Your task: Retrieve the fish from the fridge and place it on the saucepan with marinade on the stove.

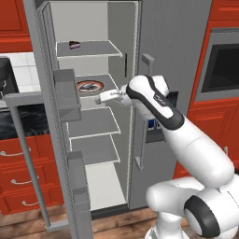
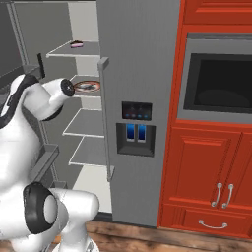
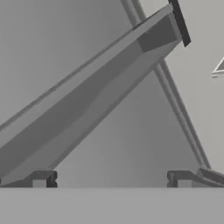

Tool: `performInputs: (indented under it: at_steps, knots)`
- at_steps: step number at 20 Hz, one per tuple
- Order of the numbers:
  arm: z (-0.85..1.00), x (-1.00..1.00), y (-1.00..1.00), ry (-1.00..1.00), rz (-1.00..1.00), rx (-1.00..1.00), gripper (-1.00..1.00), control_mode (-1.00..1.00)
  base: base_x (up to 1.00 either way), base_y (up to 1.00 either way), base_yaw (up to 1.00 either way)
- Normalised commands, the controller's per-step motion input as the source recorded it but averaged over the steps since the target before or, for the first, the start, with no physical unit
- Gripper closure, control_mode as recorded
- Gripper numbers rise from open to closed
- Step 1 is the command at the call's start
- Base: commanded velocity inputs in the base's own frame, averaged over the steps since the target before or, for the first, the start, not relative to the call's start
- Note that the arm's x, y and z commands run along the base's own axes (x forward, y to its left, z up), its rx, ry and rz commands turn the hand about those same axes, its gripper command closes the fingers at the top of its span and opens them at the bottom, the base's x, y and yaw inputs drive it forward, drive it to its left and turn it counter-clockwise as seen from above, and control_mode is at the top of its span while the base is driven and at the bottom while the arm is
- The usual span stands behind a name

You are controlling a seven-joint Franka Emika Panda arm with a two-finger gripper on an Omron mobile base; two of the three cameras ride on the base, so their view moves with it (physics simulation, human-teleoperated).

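My own arm is hiding part of the plate (image 2: 87, 86) in the fridge (image 1: 119, 60). The small pink thing (image 1: 74, 45) on the top shelf is looking too tiny for me to tell.

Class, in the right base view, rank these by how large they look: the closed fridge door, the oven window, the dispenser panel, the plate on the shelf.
1. fridge door
2. oven window
3. dispenser panel
4. plate, though it sits deeper, so nearness skews this.
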Motion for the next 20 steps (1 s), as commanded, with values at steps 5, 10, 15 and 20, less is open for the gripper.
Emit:
performInputs:
  at_steps: [5,10,15,20]
  knots:
    - [0.11,-0.46,-0.98,0.01,-0.05,-0.26,-1.00,-1.00,0.00,0.00,0.00]
    - [0.00,-0.48,-0.89,0.00,-0.11,-0.32,-1.00,-1.00,0.00,0.00,0.00]
    - [-0.20,-0.32,-0.30,-0.03,-0.04,-0.42,-1.00,-1.00,0.00,0.00,0.00]
    - [-0.01,-0.05,-0.01,0.01,-0.01,-0.14,-1.00,-1.00,0.00,0.00,0.00]
